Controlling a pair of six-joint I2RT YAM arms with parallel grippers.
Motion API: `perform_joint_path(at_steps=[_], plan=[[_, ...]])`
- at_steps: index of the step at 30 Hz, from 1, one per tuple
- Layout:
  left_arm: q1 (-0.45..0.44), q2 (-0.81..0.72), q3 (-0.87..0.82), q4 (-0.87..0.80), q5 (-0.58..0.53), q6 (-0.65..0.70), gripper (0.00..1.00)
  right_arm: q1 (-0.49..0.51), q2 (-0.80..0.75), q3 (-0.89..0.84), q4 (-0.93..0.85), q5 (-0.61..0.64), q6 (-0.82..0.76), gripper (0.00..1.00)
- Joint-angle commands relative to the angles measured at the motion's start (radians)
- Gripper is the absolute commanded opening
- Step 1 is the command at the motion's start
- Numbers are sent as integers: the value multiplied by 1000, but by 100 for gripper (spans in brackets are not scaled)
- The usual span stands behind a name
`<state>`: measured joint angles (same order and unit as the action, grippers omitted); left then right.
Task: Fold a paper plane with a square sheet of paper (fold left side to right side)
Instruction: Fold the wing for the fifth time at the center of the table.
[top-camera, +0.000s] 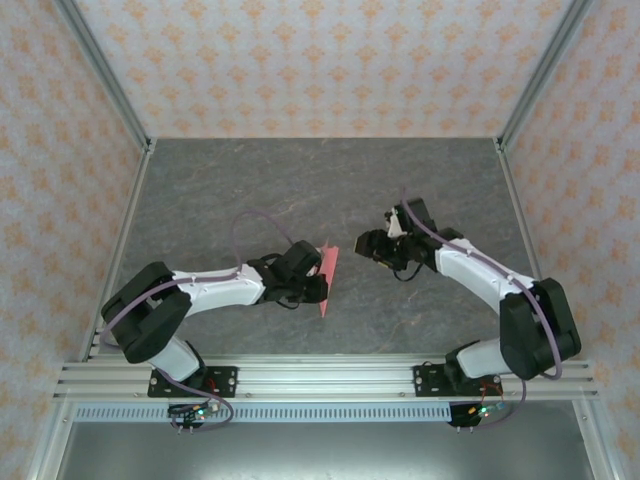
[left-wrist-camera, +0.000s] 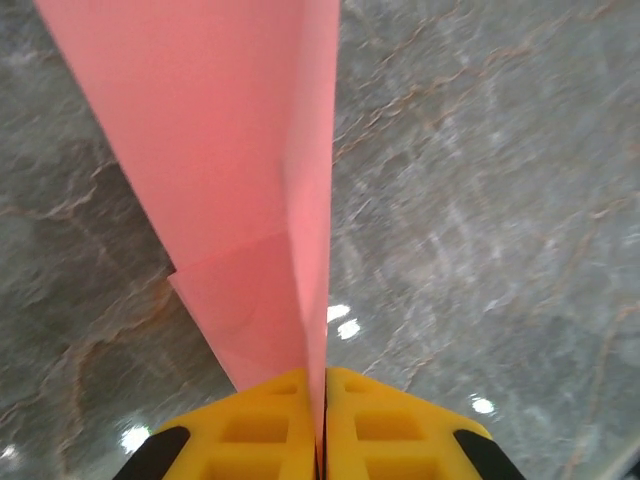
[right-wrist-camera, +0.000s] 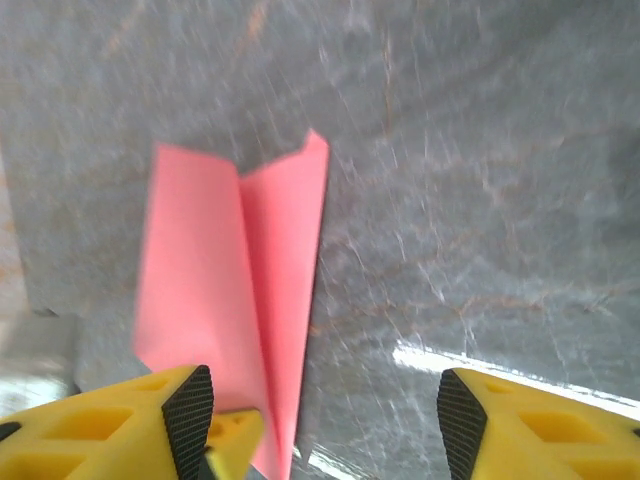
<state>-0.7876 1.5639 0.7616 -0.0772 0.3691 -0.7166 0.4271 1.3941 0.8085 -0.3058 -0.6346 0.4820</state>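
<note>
The square sheet of paper (top-camera: 327, 272) is salmon pink and folded into a narrow, pointed paper plane shape with a centre crease. It stands on edge above the middle of the table. My left gripper (top-camera: 318, 287) is shut on its lower end. In the left wrist view the yellow fingers (left-wrist-camera: 270, 430) press together on the paper (left-wrist-camera: 240, 170), which runs up and away from them. My right gripper (top-camera: 362, 245) hangs open just to the right of the paper, apart from it. In the right wrist view the paper (right-wrist-camera: 240, 290) lies ahead on the left, outside the wide-open right gripper (right-wrist-camera: 325, 410).
The grey marbled table (top-camera: 300, 190) has bare room behind and to both sides of the arms. Patterned walls (top-camera: 330, 60) enclose the back and sides. An aluminium rail (top-camera: 320, 378) runs along the near edge.
</note>
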Motion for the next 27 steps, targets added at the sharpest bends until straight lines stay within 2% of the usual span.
perform_joint_path(at_steps=[1,4,6,10,16,22,27], plan=[[25,-10,-27,164,111,-56,8,54,21,-35,137,-35,7,64],[31,13,-34,212,140,-77,8,89,48,-80,280,-52,65,64],[36,29,-38,238,154,-92,7,107,69,-85,316,-47,79,63],[49,49,-65,299,174,-116,6,128,112,-86,333,-54,82,58],[62,85,-82,343,197,-136,5,132,125,-107,348,-36,91,56],[63,97,-45,283,194,-108,5,130,94,-110,268,35,76,58],[62,126,-29,295,220,-110,5,110,60,-129,280,34,95,62]])
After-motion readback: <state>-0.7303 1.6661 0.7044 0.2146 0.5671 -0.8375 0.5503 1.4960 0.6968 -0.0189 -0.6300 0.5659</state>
